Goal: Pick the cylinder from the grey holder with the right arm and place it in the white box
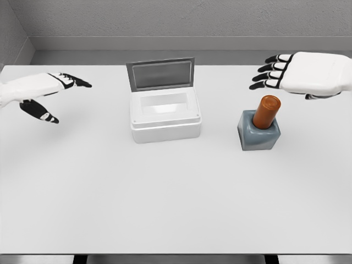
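Head view | cylinder (267,111) in grey holder (258,136) | white box (165,116) lid up | right robot hand (300,74) fingers spread

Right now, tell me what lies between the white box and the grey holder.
Nothing: in the head view, only bare white table separates the white box from the grey holder, which still carries the orange cylinder.

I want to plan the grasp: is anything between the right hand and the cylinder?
Nothing visible. The right hand, open, hovers just above and behind the cylinder, which stands in the grey holder.
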